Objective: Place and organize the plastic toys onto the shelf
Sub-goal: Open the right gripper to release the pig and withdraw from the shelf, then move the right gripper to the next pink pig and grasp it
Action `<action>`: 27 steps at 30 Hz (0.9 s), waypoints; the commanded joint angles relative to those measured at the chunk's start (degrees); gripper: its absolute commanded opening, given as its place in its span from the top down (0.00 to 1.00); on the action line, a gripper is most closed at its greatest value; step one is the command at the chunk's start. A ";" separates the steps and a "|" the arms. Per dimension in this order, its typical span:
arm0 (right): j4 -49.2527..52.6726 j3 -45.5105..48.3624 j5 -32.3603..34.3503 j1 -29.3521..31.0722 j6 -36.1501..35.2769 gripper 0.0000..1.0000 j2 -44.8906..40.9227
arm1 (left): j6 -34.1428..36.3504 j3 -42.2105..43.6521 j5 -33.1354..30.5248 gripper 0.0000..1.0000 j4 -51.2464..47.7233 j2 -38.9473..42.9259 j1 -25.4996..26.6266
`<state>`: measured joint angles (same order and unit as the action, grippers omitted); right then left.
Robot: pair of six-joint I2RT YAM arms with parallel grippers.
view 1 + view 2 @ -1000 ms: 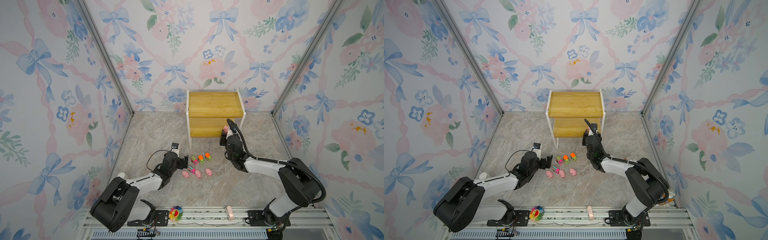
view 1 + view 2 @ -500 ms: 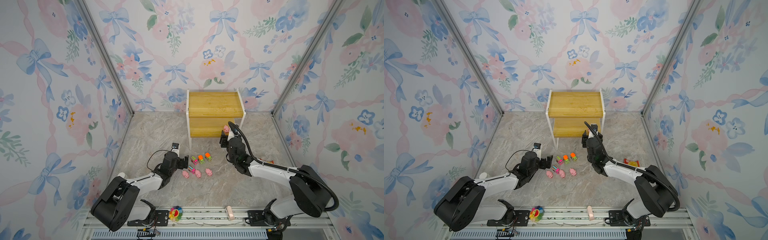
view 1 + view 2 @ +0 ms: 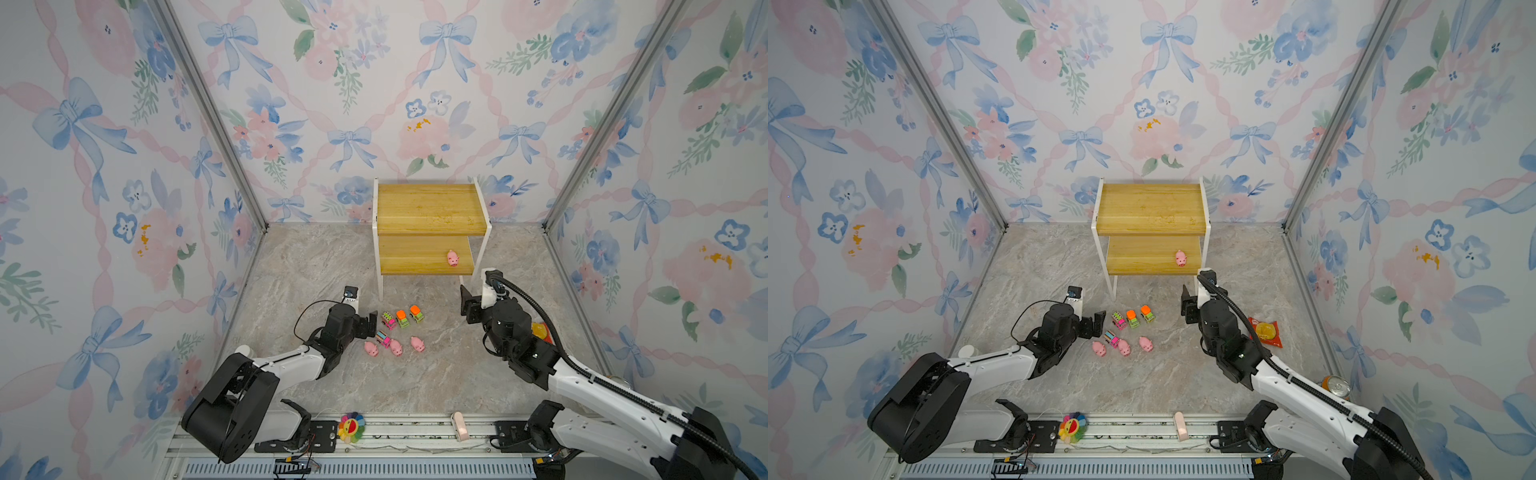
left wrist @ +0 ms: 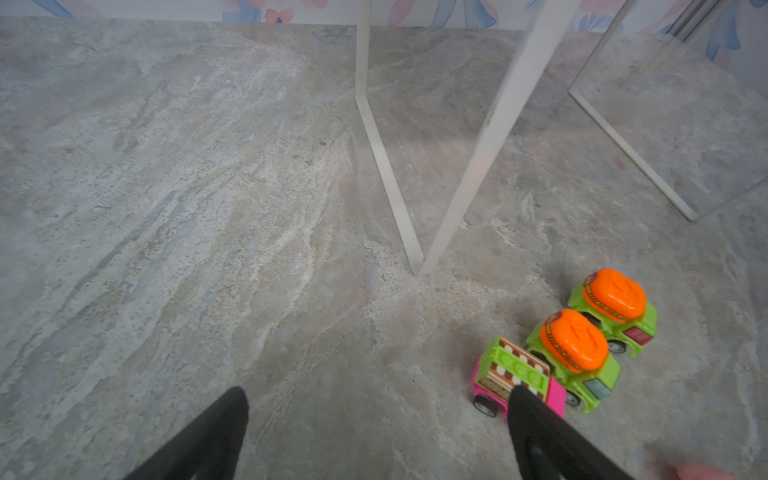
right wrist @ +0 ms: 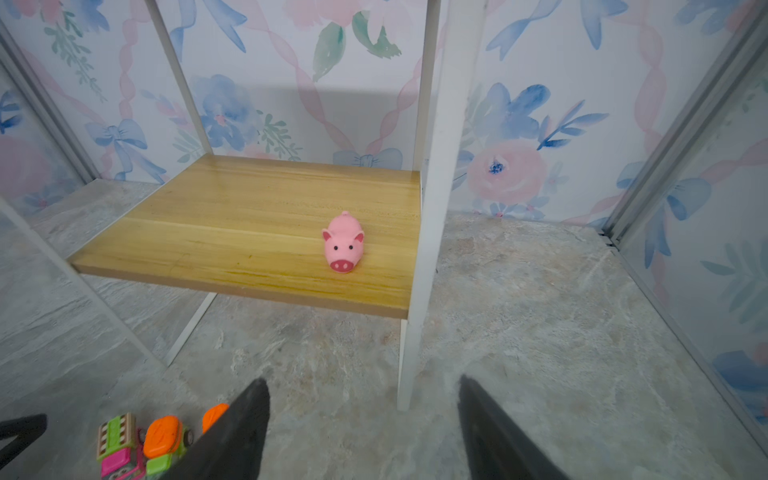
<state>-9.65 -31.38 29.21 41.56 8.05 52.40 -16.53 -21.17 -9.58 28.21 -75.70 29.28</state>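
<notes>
While one pig (image 3: 452, 258) stood on the lower board of the shelf (image 3: 432, 210), seven toys lay unplaced on the worktop (image 3: 415, 382): three pigs (image 3: 396, 347), two green trucks (image 3: 402, 318), two pink trucks (image 3: 388, 320). Right fingers (image 5: 241, 428): apart, empty, before the shelf. Left fingers (image 4: 540, 424): apart, empty, just beside the pink trucks.

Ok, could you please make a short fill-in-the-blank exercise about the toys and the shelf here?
The pig on the shelf stands on its ____ board.
On the floor lie ____ more pink pigs.
The two green trucks have ____ tops.
The right gripper is ____ and empty.
Missing words: lower; three; orange; open.
</notes>
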 commanded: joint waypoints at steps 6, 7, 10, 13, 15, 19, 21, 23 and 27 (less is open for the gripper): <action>7.33 6.96 -20.72 -2.52 2.22 0.28 -1.17 | -0.49 -2.51 3.15 0.02 0.36 -2.40 -0.08; 5.85 7.66 -20.78 -2.00 2.30 0.28 0.07 | -0.75 -2.49 3.33 0.02 0.36 -2.27 -0.07; 0.79 9.32 -21.27 -0.61 2.73 0.30 4.51 | -0.96 -2.22 3.44 0.02 0.37 -1.94 -0.01; -4.63 10.83 -22.12 1.42 3.05 0.31 8.67 | -0.96 -1.43 3.04 0.02 0.29 -1.15 0.00; -6.52 11.33 -22.67 2.11 3.55 0.31 10.85 | -1.08 -0.66 2.77 0.02 0.29 -0.34 -0.01; -11.29 12.04 -27.45 3.18 4.00 0.32 15.62 | -1.04 0.14 2.66 0.02 0.27 0.59 -0.01; -12.75 11.49 -29.15 3.94 3.81 0.32 18.22 | -1.07 0.25 2.87 0.02 0.22 0.67 -0.01; -14.24 10.76 -30.24 4.63 3.72 0.33 20.99 | -1.30 0.29 2.99 0.02 0.11 0.73 -0.01; -17.33 9.78 -32.74 5.16 4.45 0.35 25.74 | -1.74 0.29 3.29 0.02 0.12 0.62 -0.01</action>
<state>-22.48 -20.16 -0.36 45.89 11.42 76.12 -17.19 -21.61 -6.98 28.18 -75.88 29.30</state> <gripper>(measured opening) 0.651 0.979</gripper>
